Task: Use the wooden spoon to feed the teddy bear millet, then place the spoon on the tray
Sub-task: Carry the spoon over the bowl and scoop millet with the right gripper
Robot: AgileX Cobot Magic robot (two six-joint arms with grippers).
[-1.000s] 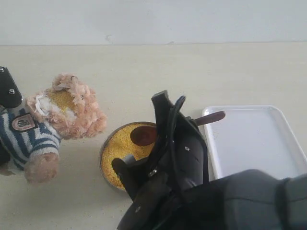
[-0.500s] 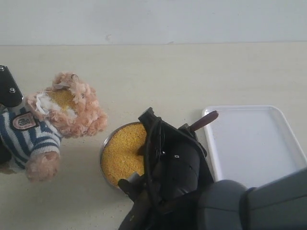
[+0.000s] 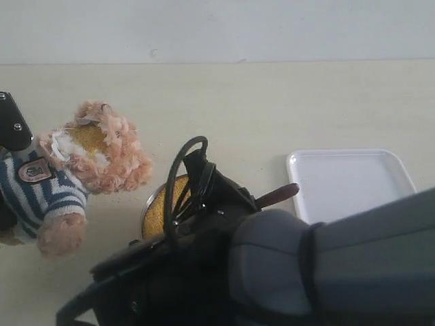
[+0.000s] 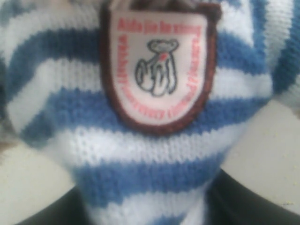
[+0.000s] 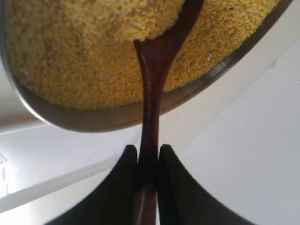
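The teddy bear (image 3: pixel 95 153) stands at the left, its striped shirt and chest badge (image 4: pixel 157 70) filling the left wrist view. My left gripper (image 4: pixel 145 206) is shut on the bear's body, one dark finger on each side. My right gripper (image 5: pixel 148 150) is shut on the slim handle of the wooden spoon (image 5: pixel 154 61), whose oval end is buried in the millet (image 5: pixel 84 47). From the exterior view only a sliver of millet (image 3: pixel 158 204) and the spoon's handle end (image 3: pixel 275 195) show past my right arm (image 3: pixel 224 238). The white tray (image 3: pixel 353 176) lies right of the bowl.
The metal bowl's rim (image 5: pixel 70 119) runs just ahead of my right fingers. My right arm fills the lower middle and right of the exterior view and hides most of the bowl and the tray's near part. A pale wall (image 3: pixel 217 30) backs the table.
My right arm has swung left and lower over the bowl. The spoon, held just over the millet before, now has its end dug into it. The bear has barely moved.
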